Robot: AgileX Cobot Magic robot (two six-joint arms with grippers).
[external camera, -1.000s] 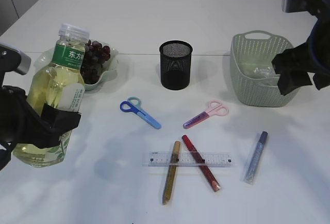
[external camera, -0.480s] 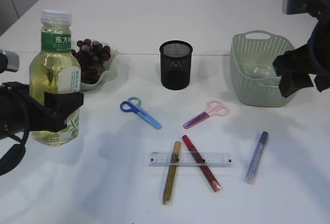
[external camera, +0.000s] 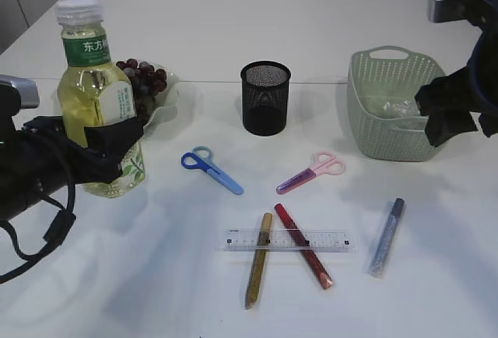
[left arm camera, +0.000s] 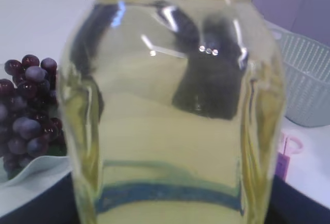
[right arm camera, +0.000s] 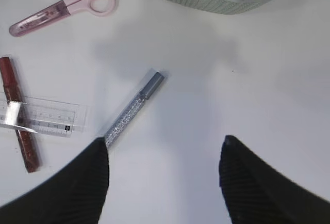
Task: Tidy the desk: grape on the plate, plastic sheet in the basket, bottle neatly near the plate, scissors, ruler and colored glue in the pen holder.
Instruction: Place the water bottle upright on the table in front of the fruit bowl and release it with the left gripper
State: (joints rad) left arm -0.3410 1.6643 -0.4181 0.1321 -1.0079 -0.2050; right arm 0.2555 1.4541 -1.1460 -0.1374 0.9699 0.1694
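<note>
Bare desk [external camera: 436,276] right of silver-blue glue [external camera: 386,237]; basket [external camera: 389,120] beyond.

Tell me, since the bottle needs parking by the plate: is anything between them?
Nothing visible: the bottle, clamped in the left pincer, stands right in front of the plate, which holds the grapes.

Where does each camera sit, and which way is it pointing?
Exterior view: raised at the desk's front, slanting down; both arms show at the edges.
Left wrist view: faces the held bottle; grapes beside it.
Right wrist view: looks down past open end effector fingers at silver-blue glue stick.
Shared: pink scissors, basket.
</note>
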